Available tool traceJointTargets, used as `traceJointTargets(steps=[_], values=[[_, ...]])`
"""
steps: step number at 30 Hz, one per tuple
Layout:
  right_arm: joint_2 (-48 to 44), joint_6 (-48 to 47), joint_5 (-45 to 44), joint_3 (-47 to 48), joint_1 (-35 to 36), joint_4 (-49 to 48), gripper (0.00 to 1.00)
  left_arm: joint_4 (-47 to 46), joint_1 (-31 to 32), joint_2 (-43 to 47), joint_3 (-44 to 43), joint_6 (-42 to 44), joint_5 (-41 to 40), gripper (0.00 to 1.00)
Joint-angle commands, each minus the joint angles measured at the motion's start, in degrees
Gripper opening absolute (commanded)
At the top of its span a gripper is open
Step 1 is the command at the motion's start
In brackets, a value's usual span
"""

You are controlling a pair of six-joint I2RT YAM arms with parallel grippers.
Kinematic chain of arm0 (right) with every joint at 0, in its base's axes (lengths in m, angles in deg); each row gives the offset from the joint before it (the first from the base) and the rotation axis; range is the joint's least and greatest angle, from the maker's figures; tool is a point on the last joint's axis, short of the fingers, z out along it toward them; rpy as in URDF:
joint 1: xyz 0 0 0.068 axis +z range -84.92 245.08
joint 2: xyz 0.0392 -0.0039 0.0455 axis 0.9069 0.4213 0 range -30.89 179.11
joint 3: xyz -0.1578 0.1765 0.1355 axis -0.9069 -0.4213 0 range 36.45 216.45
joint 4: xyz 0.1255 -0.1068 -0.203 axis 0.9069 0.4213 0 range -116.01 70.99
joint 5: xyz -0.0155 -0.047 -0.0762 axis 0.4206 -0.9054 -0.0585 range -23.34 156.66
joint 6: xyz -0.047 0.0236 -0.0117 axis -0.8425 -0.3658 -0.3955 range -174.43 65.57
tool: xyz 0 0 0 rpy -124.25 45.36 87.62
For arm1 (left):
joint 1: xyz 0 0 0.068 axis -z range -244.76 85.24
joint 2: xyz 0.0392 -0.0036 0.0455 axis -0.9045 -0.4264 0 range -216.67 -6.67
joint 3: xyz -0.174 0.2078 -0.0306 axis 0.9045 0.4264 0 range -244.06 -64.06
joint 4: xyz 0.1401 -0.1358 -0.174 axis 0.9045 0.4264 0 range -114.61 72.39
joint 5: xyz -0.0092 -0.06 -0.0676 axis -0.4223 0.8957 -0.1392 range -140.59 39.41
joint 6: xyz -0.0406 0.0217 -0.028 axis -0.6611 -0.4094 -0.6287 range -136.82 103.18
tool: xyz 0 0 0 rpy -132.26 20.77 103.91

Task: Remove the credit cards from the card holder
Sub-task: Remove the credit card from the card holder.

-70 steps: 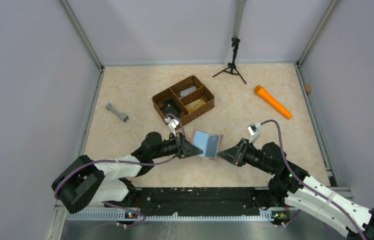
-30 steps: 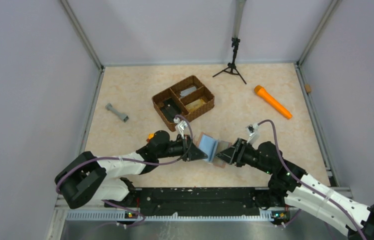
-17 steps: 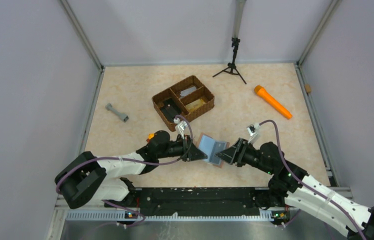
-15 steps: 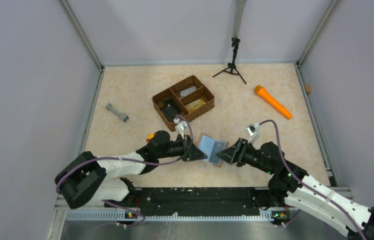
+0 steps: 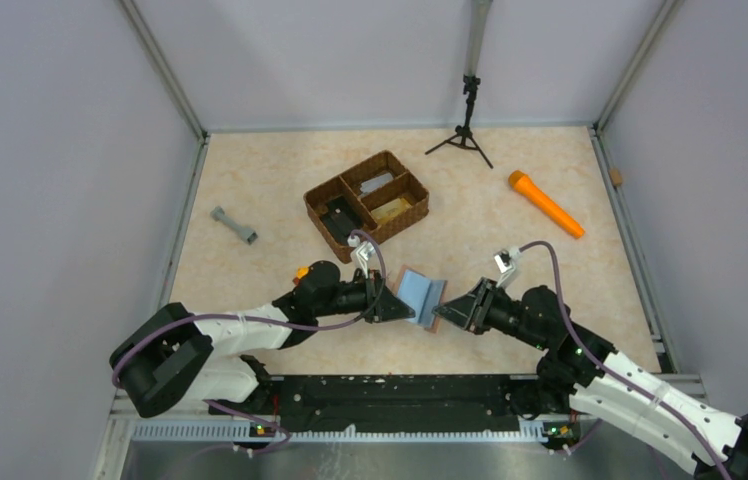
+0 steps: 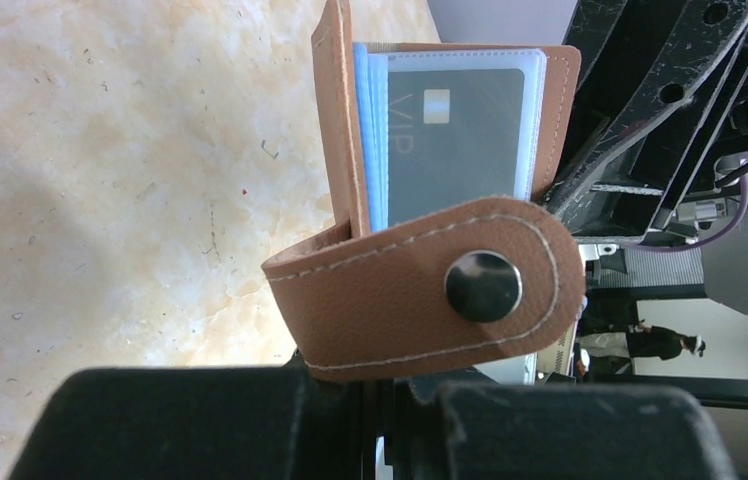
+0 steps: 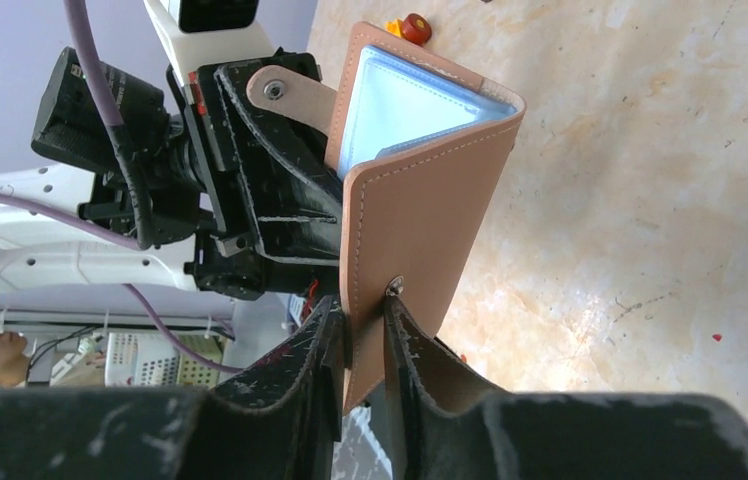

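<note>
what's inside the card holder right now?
Half-open card holder shows pale-blue clear sleeves; the front one holds a grey VIP card. Sleeves behind it are covered, so other cards can't be confirmed.

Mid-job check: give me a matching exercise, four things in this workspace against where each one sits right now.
Things:
1 card holder
2 orange torch
3 woven basket
4 grey dumbbell-shaped piece

Places:
A far right, towards the back
B near the left wall
C gripped by left hand
D centre, beyond both hands

Pairs: 1-C; 2-A; 3-D; 4-B
</note>
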State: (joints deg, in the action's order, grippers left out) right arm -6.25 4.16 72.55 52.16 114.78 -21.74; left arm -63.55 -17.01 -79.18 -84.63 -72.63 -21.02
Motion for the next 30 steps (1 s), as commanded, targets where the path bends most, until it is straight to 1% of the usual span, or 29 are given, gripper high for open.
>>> traceJointTargets(steps=[1,3,6,9,18,23,25,27,29,30], values=[[-0.1,-0.3,0.4,0.1,-0.2,-3.7,0.19,-3.4,0.3,1.0,-2.6,-0.4,1.3,0.0],[0.4,-0.3,0.7,-0.1,-0.1,-3.9,0.24,-3.5,0.4,1.0,-2.8,-0.5,1.5,0.0],[1.4,-0.2,0.9,0.1,-0.1,-3.9,0.24,-3.6,0.8,0.9,-2.9,-0.6,1.6,0.0],[2.0,-0.1,1.1,0.0,-0.1,-6.1,0.24,-3.8,1.1,0.6,-3.1,-0.6,1.8,0.0],[2.3,0.0,0.6,0.2,-0.1,-5.1,0.13,-4.9,1.6,-0.2,-3.7,-1.0,2.5,0.0],[2.5,0.0,0.4,0.2,-0.1,-4.9,0.12,-4.8,2.0,-0.1,-4.0,-1.1,2.8,0.0],[2.7,0.0,0.3,0.2,-0.1,-4.9,0.11,-4.8,2.1,-0.1,-4.2,-1.1,2.9,0.0],[3.1,-0.1,0.4,0.2,-0.1,-4.9,0.13,-4.8,2.2,-0.2,-4.3,-1.1,3.0,0.0],[3.4,-0.2,0.6,0.1,-0.1,-5.6,0.24,-4.9,2.4,-0.4,-4.5,-1.1,3.2,0.0],[3.4,-0.2,0.7,0.0,-0.1,-5.8,0.27,-4.9,2.6,-0.4,-4.6,-1.0,3.2,0.0]])
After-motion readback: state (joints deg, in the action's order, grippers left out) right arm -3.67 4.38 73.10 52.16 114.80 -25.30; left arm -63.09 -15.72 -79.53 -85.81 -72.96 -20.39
